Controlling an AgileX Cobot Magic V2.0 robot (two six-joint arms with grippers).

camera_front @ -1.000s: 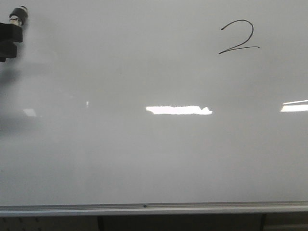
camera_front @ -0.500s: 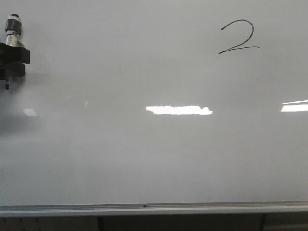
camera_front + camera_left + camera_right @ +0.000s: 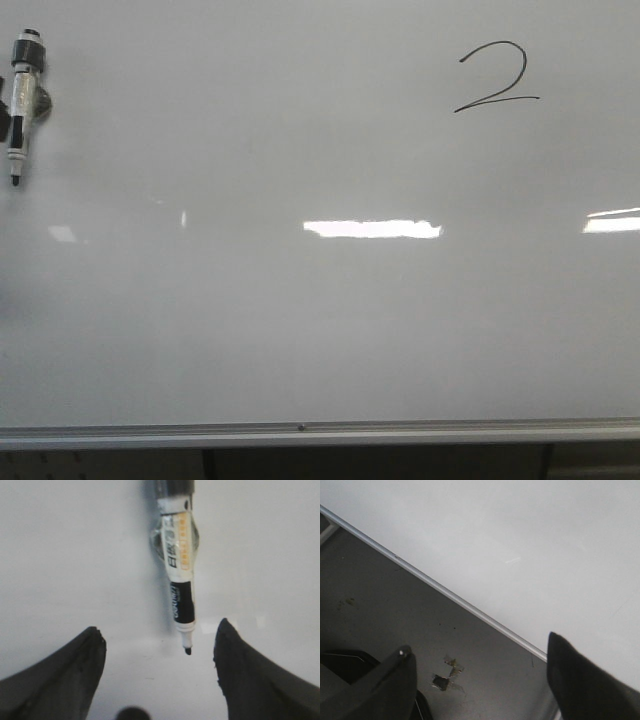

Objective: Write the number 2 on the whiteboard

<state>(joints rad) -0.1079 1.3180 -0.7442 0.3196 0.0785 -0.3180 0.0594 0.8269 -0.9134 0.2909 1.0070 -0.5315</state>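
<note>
The whiteboard (image 3: 320, 300) fills the front view. A thin black number 2 (image 3: 497, 77) is written at its upper right. A black-and-white marker (image 3: 22, 105) sits against the board at the far upper left, upright, with its tip down. In the left wrist view the marker (image 3: 179, 575) is ahead of my left gripper (image 3: 160, 626), which is open and empty, its fingers apart on either side below the marker's tip. My right gripper (image 3: 479, 643) is open and empty, over dark ground beside the board's silver rail (image 3: 445, 592). It is out of the front view.
The silver bottom rail (image 3: 320, 433) runs along the board's lower edge, with dark frame parts below it. Bright rectangular light reflections (image 3: 372, 229) lie across the board's middle. A small scuffed patch (image 3: 447, 675) marks the dark surface under my right gripper.
My left gripper held the marker at the board's upper left, turned it upright, then let go and drew back out of the front view. The marker stays on the board.
</note>
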